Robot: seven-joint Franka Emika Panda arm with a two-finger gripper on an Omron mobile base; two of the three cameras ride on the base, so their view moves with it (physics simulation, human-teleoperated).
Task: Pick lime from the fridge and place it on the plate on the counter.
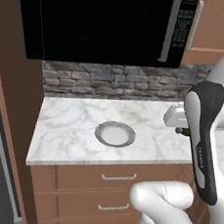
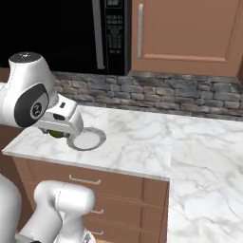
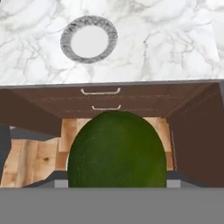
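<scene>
While clenched on the lime (image 3: 117, 151), end effector (image 2: 58, 133) hangs short of worktop (image 1: 78, 125) edge, plate (image 3: 89, 39) just beyond.

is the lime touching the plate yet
Apart. In the hand view the lime sits close to the camera at the gripper, while the plate lies bare on the counter, far ahead.

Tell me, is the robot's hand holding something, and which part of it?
Yes. The gripper holds the lime, raised in front of the counter, short of the plate. The exact part pinched is hidden, probably its sides.
</scene>
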